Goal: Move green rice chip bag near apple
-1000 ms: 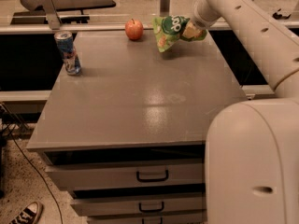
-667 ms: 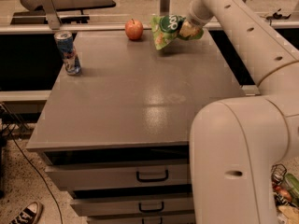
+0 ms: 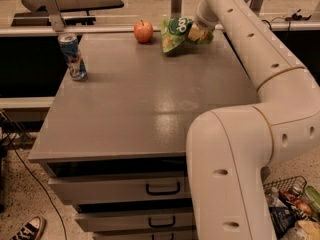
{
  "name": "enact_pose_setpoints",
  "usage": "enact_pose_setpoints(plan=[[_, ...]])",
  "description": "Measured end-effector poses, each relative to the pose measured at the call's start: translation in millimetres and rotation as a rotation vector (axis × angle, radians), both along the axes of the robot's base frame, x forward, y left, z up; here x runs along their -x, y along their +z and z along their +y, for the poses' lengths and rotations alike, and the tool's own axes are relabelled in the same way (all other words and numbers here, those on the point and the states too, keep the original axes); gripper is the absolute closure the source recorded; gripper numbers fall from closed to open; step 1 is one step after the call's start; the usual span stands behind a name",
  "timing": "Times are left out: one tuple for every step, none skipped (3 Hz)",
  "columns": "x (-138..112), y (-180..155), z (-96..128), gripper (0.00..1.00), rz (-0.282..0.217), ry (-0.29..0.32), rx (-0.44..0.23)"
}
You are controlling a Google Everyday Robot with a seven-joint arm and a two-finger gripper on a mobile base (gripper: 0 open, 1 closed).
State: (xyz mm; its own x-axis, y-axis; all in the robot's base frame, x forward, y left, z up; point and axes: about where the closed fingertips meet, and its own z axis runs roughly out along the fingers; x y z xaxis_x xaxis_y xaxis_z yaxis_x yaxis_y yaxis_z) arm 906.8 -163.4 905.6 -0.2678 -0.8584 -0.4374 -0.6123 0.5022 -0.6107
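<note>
The green rice chip bag (image 3: 176,33) hangs tilted at the far edge of the grey table (image 3: 150,99), its lower corner close to the tabletop. The gripper (image 3: 198,32) is at the bag's right end and is shut on it. The red-orange apple (image 3: 143,31) sits on the table just left of the bag, a small gap between them. The white arm reaches in from the lower right and hides the table's right side.
A blue-and-white drink can (image 3: 72,56) stands upright near the table's left edge. Drawers with black handles (image 3: 162,188) are below the tabletop. A wire basket of items (image 3: 295,209) sits on the floor at the lower right. A shoe (image 3: 27,229) lies at the lower left.
The gripper has carried the bag a little left, toward the apple. The arm has swung closer across the right of the view.
</note>
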Motion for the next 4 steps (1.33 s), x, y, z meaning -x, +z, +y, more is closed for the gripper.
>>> enact_pose_setpoints(plan=[[-2.5, -4.4, 3.8, 0.82, 0.016, -0.010, -0.011], [-3.5, -7.3, 12.3, 0.59, 0.029, -0.001, -0.020], [-3.8, -12.6, 17.2, 0.35, 0.044, 0.005, -0.023], [-4.3, -14.2, 21.4, 0.12, 0.049, 0.013, -0.027]])
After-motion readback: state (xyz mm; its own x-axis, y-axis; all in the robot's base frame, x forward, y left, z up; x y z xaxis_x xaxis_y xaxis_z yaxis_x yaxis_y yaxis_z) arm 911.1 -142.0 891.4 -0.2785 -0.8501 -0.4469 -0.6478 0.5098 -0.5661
